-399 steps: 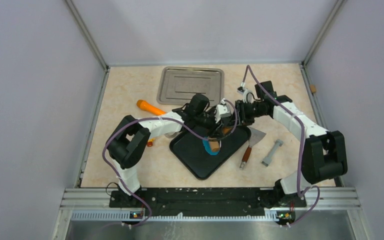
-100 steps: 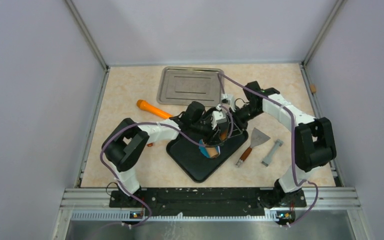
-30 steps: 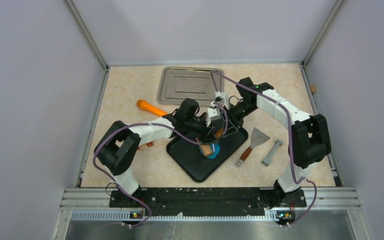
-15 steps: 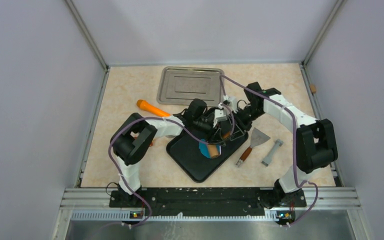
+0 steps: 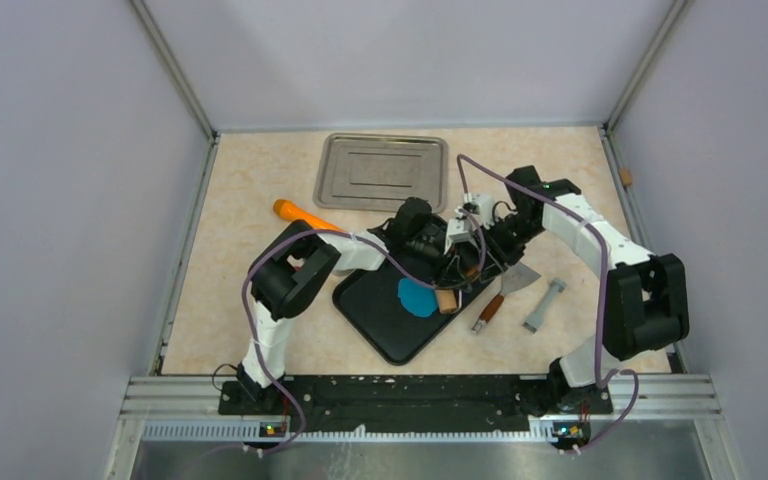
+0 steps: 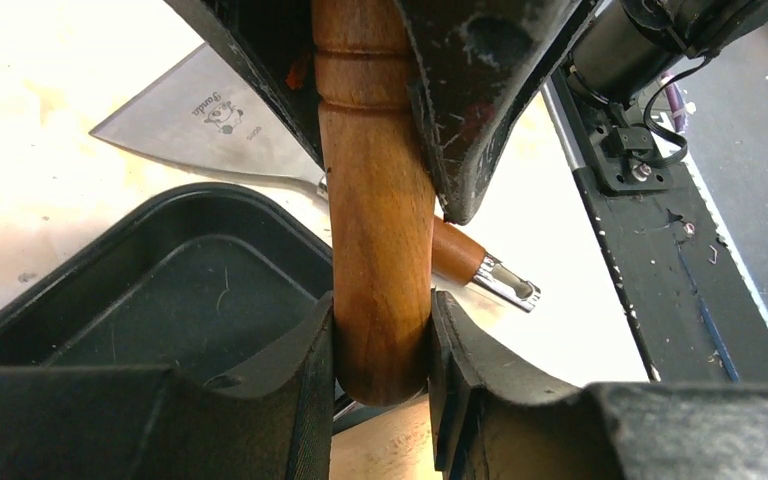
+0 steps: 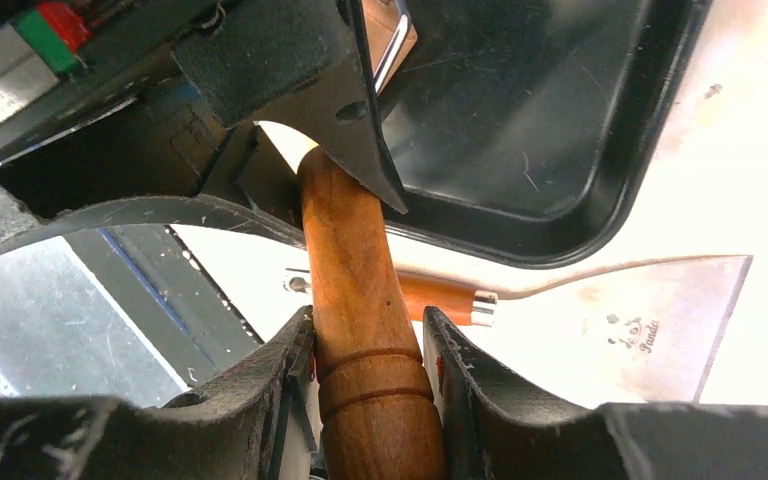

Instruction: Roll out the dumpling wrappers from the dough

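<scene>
Your left pincer and right pincer both clamp the rolling pin. The dough lies just beside it, leftward.

The top camera sits high behind my bases and looks steeply down, far enough off to take in the whole table, with the black tray near mid-frame. My left wrist camera peers along my left gripper, close over the tray's corner, facing the scraper just beyond its rim. My right wrist camera looks along my right gripper, equally close, from the opposite side. Both wrist views share the wooden roller, the tray's rim and the scraper.
</scene>
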You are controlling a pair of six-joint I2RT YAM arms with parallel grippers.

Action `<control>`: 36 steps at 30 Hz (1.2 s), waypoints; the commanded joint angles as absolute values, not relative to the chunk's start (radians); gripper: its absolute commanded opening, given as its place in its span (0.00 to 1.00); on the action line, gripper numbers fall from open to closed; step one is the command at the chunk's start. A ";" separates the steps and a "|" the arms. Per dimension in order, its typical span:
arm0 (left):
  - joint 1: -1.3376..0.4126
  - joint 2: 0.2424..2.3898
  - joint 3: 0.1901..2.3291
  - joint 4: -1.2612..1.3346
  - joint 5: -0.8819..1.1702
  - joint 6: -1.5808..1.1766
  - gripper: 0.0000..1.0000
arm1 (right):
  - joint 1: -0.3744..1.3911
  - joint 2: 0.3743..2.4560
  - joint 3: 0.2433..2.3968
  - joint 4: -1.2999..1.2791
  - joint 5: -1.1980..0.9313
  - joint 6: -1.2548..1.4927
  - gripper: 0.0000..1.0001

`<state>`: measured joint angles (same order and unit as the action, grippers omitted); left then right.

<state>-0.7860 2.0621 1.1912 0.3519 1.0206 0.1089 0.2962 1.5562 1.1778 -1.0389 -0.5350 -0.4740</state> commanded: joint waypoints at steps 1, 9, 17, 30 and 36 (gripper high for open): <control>-0.839 2.168 1.261 0.318 0.751 0.045 0.00 | 0.361 1.551 1.175 -1.047 -0.511 -0.516 0.00; -0.786 2.089 1.434 0.232 0.730 -0.026 0.00 | 0.342 1.486 1.351 -1.040 -0.538 -0.420 0.00; -0.677 1.977 1.371 0.028 0.771 0.143 0.00 | 0.366 1.580 1.400 -0.946 -0.659 -0.332 0.00; -0.666 1.887 1.104 0.061 0.773 0.140 0.00 | 0.435 1.701 1.374 -0.933 -0.703 -0.372 0.00; -0.666 1.880 0.956 0.138 0.738 0.104 0.00 | 0.488 1.758 1.302 -0.879 -0.676 -0.356 0.00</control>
<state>-0.6525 1.8664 1.0527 0.1497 0.8890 0.1669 0.4129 1.7321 1.3331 -0.9272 -0.6441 -0.3790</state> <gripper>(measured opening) 0.375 0.367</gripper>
